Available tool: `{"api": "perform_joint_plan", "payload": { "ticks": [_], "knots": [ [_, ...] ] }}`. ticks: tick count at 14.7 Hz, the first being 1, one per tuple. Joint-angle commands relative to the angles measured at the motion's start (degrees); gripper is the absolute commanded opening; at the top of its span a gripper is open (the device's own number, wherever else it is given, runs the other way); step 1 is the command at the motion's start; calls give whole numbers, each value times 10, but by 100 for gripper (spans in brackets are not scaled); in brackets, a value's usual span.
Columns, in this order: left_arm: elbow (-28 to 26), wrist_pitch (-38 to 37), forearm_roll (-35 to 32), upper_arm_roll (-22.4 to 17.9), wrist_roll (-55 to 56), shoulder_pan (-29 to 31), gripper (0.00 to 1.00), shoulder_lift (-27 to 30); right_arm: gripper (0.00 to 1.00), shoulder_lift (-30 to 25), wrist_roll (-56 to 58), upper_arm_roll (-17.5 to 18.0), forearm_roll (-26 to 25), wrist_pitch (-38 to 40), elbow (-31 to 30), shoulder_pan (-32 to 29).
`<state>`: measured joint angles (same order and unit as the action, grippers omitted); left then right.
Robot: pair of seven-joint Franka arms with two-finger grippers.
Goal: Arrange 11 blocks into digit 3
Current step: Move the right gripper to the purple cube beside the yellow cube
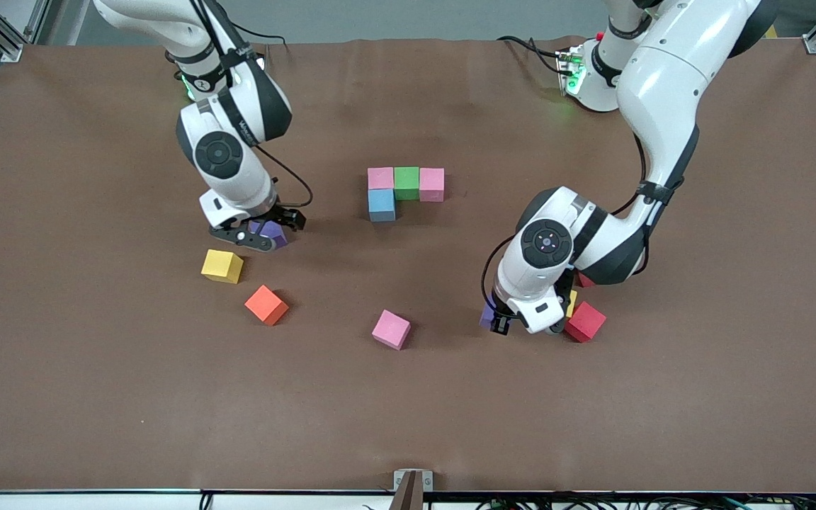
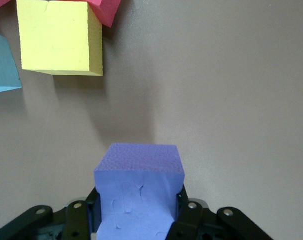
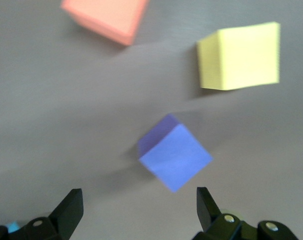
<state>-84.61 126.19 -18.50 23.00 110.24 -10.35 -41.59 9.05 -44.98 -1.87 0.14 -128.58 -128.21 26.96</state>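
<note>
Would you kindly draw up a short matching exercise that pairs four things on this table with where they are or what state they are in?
1. left gripper
2. right gripper
3. blue block
4. orange block

A. open above a purple block
B. touching the pink-green-pink row
C. shut on a purple block
D. lying apart, near a yellow block

Pairs: 1-C, 2-A, 3-B, 4-D

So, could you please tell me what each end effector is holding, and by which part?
Left end effector grips a purple block by two side faces; right end effector holds nothing.
</note>
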Motion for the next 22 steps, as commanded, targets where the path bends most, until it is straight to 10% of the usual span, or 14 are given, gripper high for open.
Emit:
{"api": "perform_joint_plan", "payload": {
  "ticks": [1,10,22],
  "knots": [
    [1,-11,7,1,0,2,32,8,100,-36,-80,10,-6,5,-32,-20],
    [1,-11,7,1,0,-1,32,7,100,-32,-366,13,13,-109,-100,-75],
    [1,-11,7,1,0,-1,32,7,100,35,-401,14,32,-218,-120,-45]
  ]
}}
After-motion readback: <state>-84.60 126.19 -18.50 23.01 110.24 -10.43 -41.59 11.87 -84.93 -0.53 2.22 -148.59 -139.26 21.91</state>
